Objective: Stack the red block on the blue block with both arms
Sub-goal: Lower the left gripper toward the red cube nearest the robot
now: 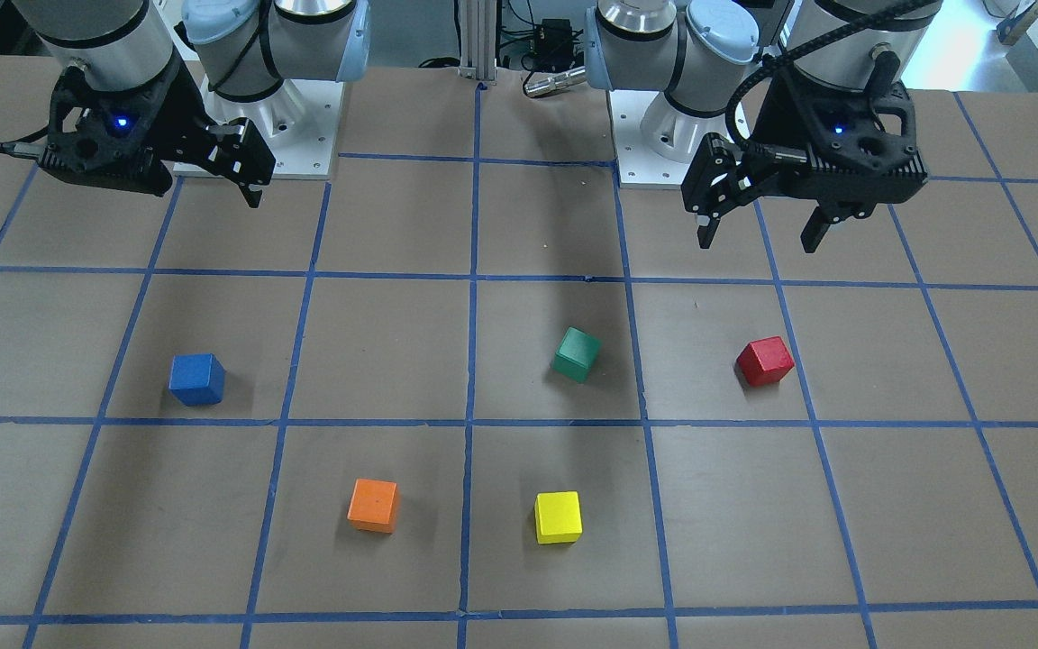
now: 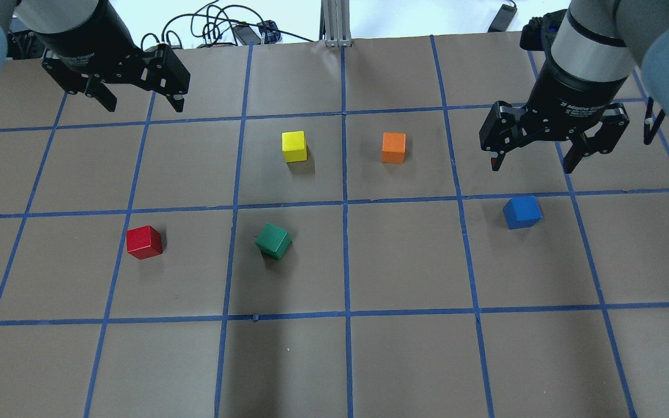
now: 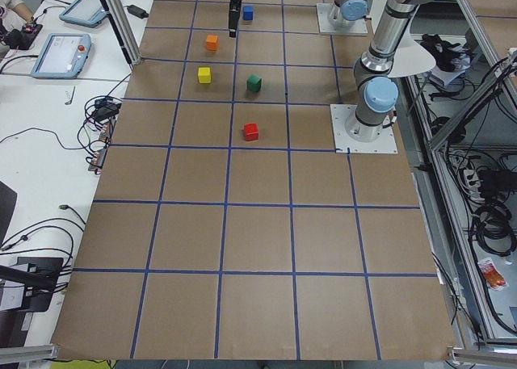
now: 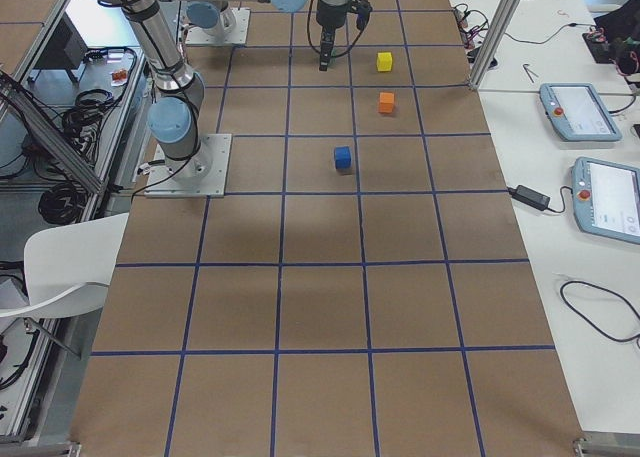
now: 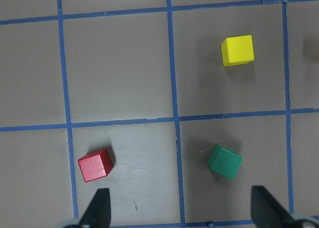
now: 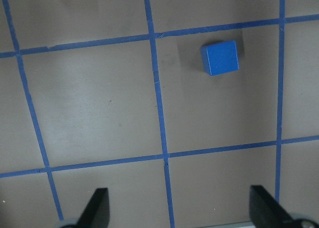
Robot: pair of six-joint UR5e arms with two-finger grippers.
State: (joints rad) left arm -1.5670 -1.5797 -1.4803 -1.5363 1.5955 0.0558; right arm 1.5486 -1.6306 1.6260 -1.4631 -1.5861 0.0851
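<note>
The red block (image 2: 144,242) lies on the brown table on my left side; it also shows in the front view (image 1: 765,361) and the left wrist view (image 5: 94,164). The blue block (image 2: 522,212) lies on my right side, also in the front view (image 1: 196,379) and the right wrist view (image 6: 220,58). My left gripper (image 2: 143,103) is open and empty, high above the table, beyond the red block. My right gripper (image 2: 532,166) is open and empty, hanging just beyond the blue block.
A green cube (image 2: 273,241) lies tilted near the middle, right of the red block. A yellow cube (image 2: 294,146) and an orange cube (image 2: 394,147) lie farther out, side by side. Blue tape lines grid the table. Cables lie past the far edge.
</note>
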